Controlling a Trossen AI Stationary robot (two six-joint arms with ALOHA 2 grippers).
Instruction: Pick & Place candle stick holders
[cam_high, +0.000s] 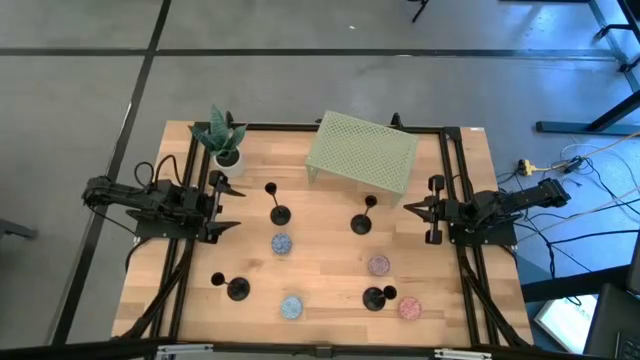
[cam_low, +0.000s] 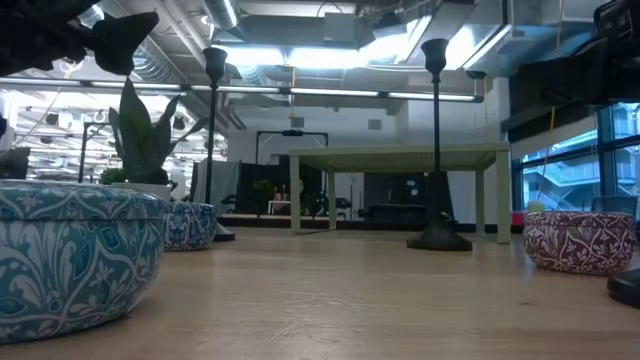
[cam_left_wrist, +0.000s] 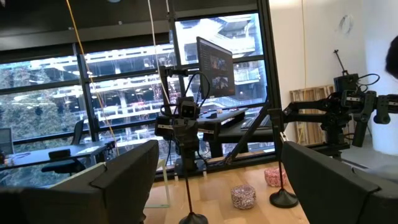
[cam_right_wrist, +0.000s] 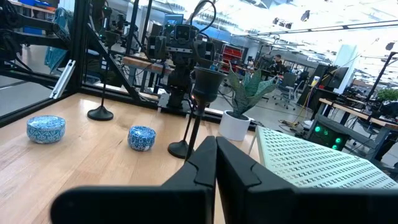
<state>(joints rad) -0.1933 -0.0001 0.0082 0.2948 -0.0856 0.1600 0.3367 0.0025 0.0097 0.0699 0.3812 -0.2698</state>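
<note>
Four black candle stick holders stand upright on their round bases on the wooden table: one at the far left (cam_high: 278, 212), one at the far middle (cam_high: 362, 222), one at the near left (cam_high: 237, 290) and one at the near right (cam_high: 374, 297). My left gripper (cam_high: 237, 206) is open and empty at the table's left side, level, pointing toward the far-left holder; its wrist view shows its two fingers wide apart (cam_left_wrist: 217, 155). My right gripper (cam_high: 409, 207) is shut and empty at the right side, pointing toward the far-middle holder (cam_right_wrist: 198, 106).
A green perforated shelf (cam_high: 362, 150) stands at the far middle and a potted plant (cam_high: 226, 142) at the far left. Several small round tins lie among the holders: blue ones (cam_high: 281, 243) (cam_high: 291, 307), a mauve one (cam_high: 378, 265) and a red one (cam_high: 409, 308).
</note>
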